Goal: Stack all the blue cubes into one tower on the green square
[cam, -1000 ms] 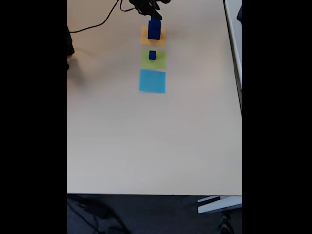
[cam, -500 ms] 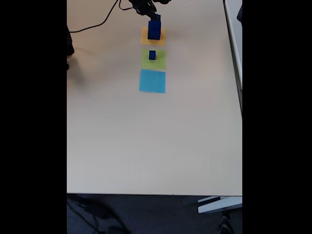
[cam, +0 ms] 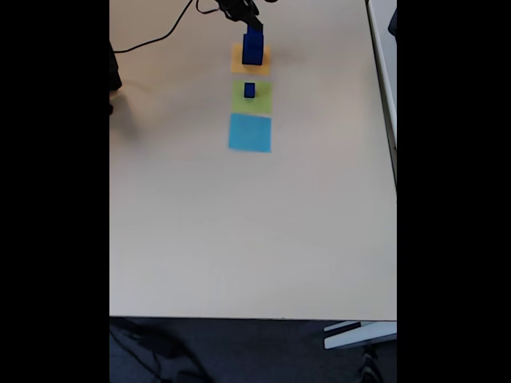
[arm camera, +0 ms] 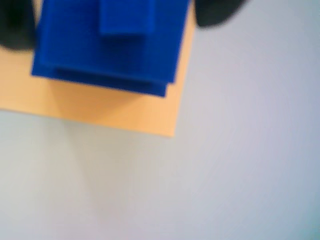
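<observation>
On the orange-yellow square (cam: 251,58) at the far end of the table (cam: 239,231) two blue cubes stand stacked, the medium cube (arm camera: 126,16) on top of the large cube (arm camera: 107,55); the small cube (cam: 250,90) sits alone on the green square (cam: 252,97), just nearer the camera in the fixed view, and the light-blue square (cam: 250,132) on the near side of it lies bare. The gripper (arm camera: 107,12) hangs right over the stack, its dark fingers (arm camera: 17,25) showing at either side of the cubes in the wrist view; whether the jaws press on a cube or stand free I cannot tell, as the picture is blurred. The cubes look solid, stiff and light, with flat smooth faces, so they probably suit a squeeze across two opposite sides, low enough not to tip the one above. A black cable (cam: 156,41) trails on the table to the left, well apart from the squares, and nothing stands between the stack and the green square except the small cube itself.
</observation>
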Robot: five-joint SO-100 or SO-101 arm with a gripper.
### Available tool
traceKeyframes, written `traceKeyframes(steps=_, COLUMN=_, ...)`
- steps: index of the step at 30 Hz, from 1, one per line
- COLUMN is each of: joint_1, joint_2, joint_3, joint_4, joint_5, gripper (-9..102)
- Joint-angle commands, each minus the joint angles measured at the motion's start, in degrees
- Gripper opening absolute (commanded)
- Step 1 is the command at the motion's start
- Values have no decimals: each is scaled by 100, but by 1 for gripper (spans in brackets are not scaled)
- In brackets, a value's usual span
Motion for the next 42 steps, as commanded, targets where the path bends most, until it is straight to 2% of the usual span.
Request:
traceKeyframes(steps=1, joint_1=0, joint_2=237, joint_3=-431, joint_4=9, joint_5=26, gripper=15)
traceKeyframes(steps=42, joint_1=-70, joint_2=-167, joint_3=-413, joint_4=97, joint_5=-26, gripper=15)
